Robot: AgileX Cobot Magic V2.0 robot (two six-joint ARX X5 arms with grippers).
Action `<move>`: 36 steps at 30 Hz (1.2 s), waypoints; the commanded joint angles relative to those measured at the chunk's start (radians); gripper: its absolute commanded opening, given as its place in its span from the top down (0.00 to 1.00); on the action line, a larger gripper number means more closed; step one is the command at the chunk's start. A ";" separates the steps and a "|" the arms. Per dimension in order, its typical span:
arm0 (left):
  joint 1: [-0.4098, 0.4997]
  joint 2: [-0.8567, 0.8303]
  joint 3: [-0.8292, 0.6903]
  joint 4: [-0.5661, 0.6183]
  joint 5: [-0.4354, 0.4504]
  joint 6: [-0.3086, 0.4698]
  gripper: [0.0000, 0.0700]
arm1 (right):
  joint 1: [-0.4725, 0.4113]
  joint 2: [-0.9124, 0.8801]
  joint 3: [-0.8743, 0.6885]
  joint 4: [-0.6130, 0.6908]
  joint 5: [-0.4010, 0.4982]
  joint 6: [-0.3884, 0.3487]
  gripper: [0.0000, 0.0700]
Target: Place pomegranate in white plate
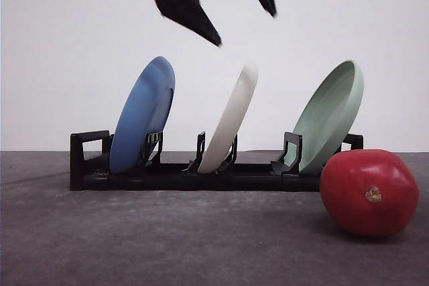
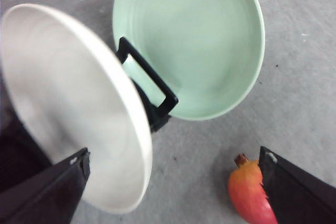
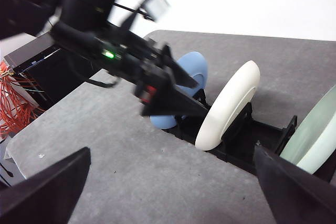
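My left fingers [image 1: 231, 15], spread apart and empty, hover directly above the white plate [image 1: 231, 120] standing on edge in the rack [image 1: 194, 177], while the pomegranate [image 1: 369, 192] sits well off to the right on the counter [image 1: 167, 246].

The right gripper [image 3: 170, 187] shows its two dark fingers [image 3: 44, 187] spread wide apart, with nothing between them. Beyond them lies the grey table [image 3: 121, 156]. A black rack [image 3: 247, 140] stands on it, holding the white plate [image 3: 228, 106] on edge, tilted. A blue plate [image 3: 191, 69] stands behind it in the rack, partly hidden, and a green plate [image 3: 315, 135] is on the other side. The left arm [image 3: 113, 51], blurred, reaches over the table, its gripper [image 3: 176, 95] just beside the white plate. Red wires [image 3: 16, 103] hang beyond the table's edge.
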 commanded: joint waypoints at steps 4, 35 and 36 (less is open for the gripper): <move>-0.022 0.074 0.028 0.056 -0.060 -0.010 0.10 | 0.002 0.003 0.015 0.008 -0.003 0.003 0.10; -0.023 0.148 0.027 0.070 -0.077 -0.013 0.99 | 0.002 0.004 0.015 0.002 -0.003 0.003 0.10; -0.022 0.148 0.027 0.071 -0.077 -0.013 1.00 | 0.002 0.004 0.015 0.001 -0.003 0.003 0.10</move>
